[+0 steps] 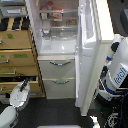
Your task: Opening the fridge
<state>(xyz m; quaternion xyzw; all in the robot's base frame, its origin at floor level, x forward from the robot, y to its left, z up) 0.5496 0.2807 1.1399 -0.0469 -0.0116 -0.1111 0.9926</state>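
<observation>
The fridge (59, 50) stands in the middle of the exterior view. Its large upper door (91, 55) is swung wide open toward the exterior view's right, with its inner side facing the shelves. The white shelved interior (59, 22) shows, holding a few items. Below it, two lower drawers (57, 70) with silver handles are closed. My arm's grey-white forearm (18, 97) is at the lower left, away from the fridge. Its dark gripper (24, 83) points up toward the cabinet, too small and blurred to show how the jaws stand. It touches neither the door nor the drawers.
A tan wooden drawer cabinet (17, 57) with green labels stands directly left of the fridge. The white-and-blue robot body (116, 70) sits beside the open door on the right. Cables and a small white object (95, 120) lie on the dark floor at the lower right.
</observation>
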